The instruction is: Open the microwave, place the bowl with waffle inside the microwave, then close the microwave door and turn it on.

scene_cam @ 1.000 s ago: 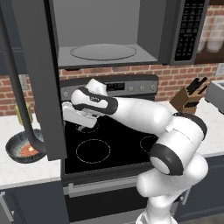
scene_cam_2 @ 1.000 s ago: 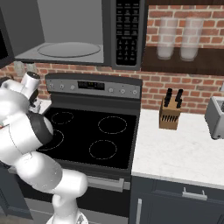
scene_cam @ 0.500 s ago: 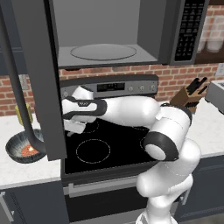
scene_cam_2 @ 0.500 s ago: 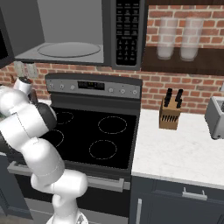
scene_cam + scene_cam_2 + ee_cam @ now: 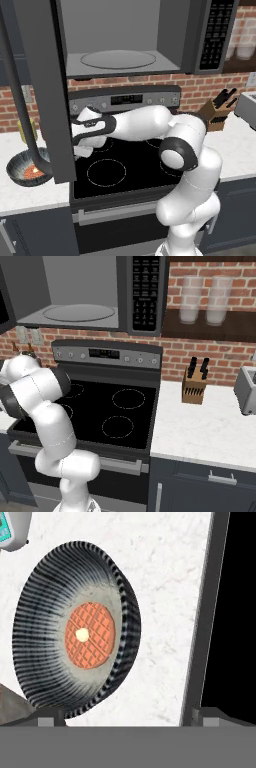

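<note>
The microwave (image 5: 120, 40) hangs open above the stove (image 5: 125, 160), its light grey inside bare but for the glass turntable (image 5: 116, 59). Its door (image 5: 42, 90) is swung out to the left, edge-on to the left base camera, and its long dark handle (image 5: 22, 110) curves down in front of the left desk. The keypad (image 5: 144, 291) runs down the right side of the microwave.

The bowl (image 5: 27, 172) sits on the white desk (image 5: 30, 195) left of the stove, below the lower edge of the open door. The waffle (image 5: 90, 635) lies flat at the bottom of the bowl, with the pale dab at its centre. In the hand view the bowl is close ahead on the white surface, with the grey edge of the stove just to its right.

The arm reaches left across the stove's back left burner, and the jaws (image 5: 82, 147) are low beside the door's edge, near the bowl but apart from it. The 2 finger tips (image 5: 47, 718) rise wide apart at the bottom of the hand view, so the jaws seem fully spread, with nothing between them.

A knife block (image 5: 194, 385) stands on the right desk, and 2 pale glasses (image 5: 191, 301) stand on the shelf above it.
</note>
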Tool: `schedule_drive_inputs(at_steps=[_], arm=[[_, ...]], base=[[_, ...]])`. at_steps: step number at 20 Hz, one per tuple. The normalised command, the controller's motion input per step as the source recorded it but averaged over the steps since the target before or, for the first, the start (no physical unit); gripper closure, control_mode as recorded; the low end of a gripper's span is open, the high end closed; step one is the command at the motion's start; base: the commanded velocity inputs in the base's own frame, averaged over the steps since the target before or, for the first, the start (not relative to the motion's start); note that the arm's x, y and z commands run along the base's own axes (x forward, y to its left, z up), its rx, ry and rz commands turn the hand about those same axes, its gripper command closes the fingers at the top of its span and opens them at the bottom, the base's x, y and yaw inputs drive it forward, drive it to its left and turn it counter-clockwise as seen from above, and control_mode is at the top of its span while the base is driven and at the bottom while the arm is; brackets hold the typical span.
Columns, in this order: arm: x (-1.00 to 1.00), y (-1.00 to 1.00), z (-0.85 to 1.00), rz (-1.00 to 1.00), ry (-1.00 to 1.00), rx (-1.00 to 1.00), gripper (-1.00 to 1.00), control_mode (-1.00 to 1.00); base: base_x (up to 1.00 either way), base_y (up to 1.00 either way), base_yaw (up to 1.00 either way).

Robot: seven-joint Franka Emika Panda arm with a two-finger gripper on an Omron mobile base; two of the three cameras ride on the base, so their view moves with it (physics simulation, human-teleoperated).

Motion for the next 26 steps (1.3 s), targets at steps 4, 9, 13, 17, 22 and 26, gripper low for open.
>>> schedule_drive_inputs(at_steps=[4, 9, 13, 17, 22, 26], arm=[[0.37, 0.31, -0.20, 0.00, 0.00, 0.00, -1.00, -1.00], [0.27, 0.26, -0.24, 0.00, 0.00, -0.01, -1.00, -1.00], [0.04, 0.15, -0.22, 0.00, 0.00, -0.01, -1.00, -1.00], [0.00, 0.16, -0.19, 0.00, 0.00, 0.00, -1.00, -1.00], [0.00, 0.17, -0.22, 0.00, 0.01, -0.01, -1.00, -1.00], [0.00, 0.08, -0.18, 0.00, 0.06, 0.00, -1.00, -1.00]], base=[[0.00, 0.00, 0.00], [0.00, 0.00, 0.00], [0.00, 0.00, 0.00], [0.00, 0.00, 0.00], [0.00, 0.00, 0.00], [0.00, 0.00, 0.00]])
